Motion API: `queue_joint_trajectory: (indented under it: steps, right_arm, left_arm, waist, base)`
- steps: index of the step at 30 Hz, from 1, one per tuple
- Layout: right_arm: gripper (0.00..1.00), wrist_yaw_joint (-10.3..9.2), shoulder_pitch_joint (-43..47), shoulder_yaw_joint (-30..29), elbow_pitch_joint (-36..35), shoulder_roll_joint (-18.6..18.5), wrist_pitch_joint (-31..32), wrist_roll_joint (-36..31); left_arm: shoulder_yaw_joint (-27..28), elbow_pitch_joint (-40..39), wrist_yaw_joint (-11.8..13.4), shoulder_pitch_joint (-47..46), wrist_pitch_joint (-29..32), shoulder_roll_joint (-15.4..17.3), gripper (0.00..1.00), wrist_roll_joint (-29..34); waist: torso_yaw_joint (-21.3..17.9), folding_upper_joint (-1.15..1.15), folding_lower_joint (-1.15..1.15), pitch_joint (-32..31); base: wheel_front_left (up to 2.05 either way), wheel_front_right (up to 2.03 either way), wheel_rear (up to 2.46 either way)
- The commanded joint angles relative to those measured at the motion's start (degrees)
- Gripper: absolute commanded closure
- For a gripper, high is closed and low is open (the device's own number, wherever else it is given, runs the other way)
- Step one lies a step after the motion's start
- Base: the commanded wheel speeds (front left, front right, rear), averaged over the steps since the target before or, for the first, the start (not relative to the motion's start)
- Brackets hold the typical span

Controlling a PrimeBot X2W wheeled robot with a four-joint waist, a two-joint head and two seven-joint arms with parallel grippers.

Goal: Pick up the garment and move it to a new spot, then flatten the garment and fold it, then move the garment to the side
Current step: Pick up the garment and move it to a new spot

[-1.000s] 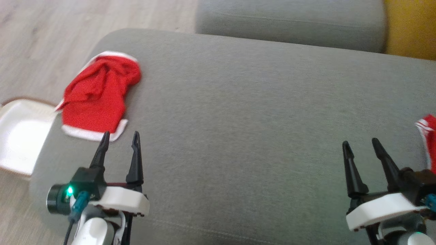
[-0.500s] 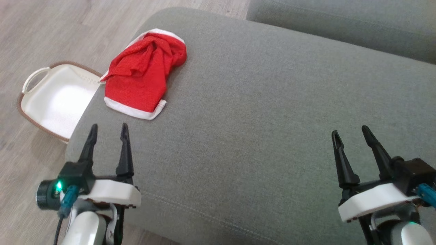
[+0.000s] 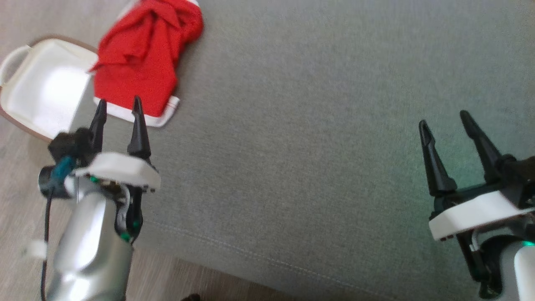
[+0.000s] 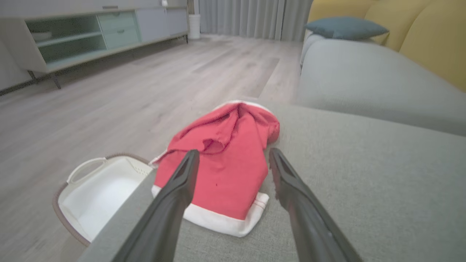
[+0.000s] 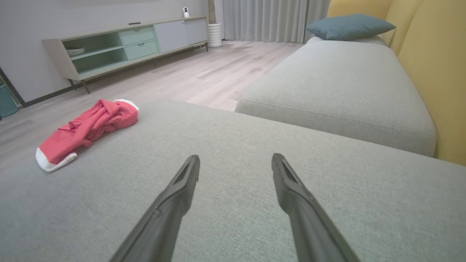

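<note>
Home, living room. Grey sofa (image 5: 327, 91) with yellow back cushions (image 5: 437, 72) on the right of the right wrist view, teal pillow (image 5: 349, 25) top right. Low sideboard (image 5: 127, 43) against the wall upper left, long curtains (image 5: 269, 20) top centre, plank floor (image 5: 204, 76). White laundry basket (image 4: 98, 196) on the floor, lower left of the left wrist view.
</note>
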Motion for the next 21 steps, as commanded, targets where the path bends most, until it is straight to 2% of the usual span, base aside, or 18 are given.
queue_joint_trajectory:
  steps: [1, 10, 17, 18, 19, 20, 21]
  right_arm:
    - [0.00, 0.20, -1.8, 1.5, -2.5, -0.9, 0.3, -0.6]
    - [0.00, 0.20, -4.3, 1.8, -3.1, -2.1, 0.9, -0.2]
    - [0.00, 0.20, -4.6, 1.7, -1.8, -1.7, 0.4, 0.4]
    - [0.00, 0.20, -4.7, 1.7, -1.6, -1.7, 0.3, 0.5]
    - [0.00, 0.20, -4.7, 1.8, -1.4, -1.6, 0.1, 0.6]
    - [0.00, 0.20, -4.7, 1.8, -1.2, -1.5, 0.0, 0.7]
    - [0.00, 0.20, -4.8, 1.7, -1.0, -1.4, -0.2, 0.7]
  left_arm:
    - [2.5, 0.5, -0.4, -3.2, -0.2, 1.7, 0.00, -0.4]
    - [3.8, 24.8, -4.5, -17.8, 4.2, 4.6, 0.00, -3.5]
    - [2.8, 37.4, -7.5, -24.3, 14.2, 6.4, 0.00, -4.7]
    - [2.6, 38.5, -7.9, -24.8, 15.3, 6.6, 0.31, -4.8]
    - [2.3, 39.3, -8.2, -25.3, 16.0, 6.7, 0.89, -4.8]
    - [2.0, 39.8, -8.4, -25.7, 16.0, 7.0, 1.00, -4.7]
    - [1.9, 39.8, -8.2, -26.1, 14.8, 7.4, 1.00, -4.5]
  waist:
    - [-1.9, 0.00, 0.00, 4.5]
    - [-4.2, 0.00, 0.00, 9.8]
    - [-4.7, 0.00, 0.00, 9.6]
    - [-4.7, 0.00, 0.00, 9.4]
    - [-4.7, 0.00, 0.00, 9.0]
    - [-4.8, 0.00, 0.00, 8.7]
    - [-4.9, 0.00, 0.00, 8.2]
  base:
    - [0.00, 0.00, 0.00]
    - [0.00, 0.00, 0.00]
    - [0.00, 0.00, 0.00]
    - [0.00, 0.00, 0.00]
    - [0.00, 0.00, 0.00]
    - [0.00, 0.00, 0.00]
    - [0.00, 0.00, 0.00]
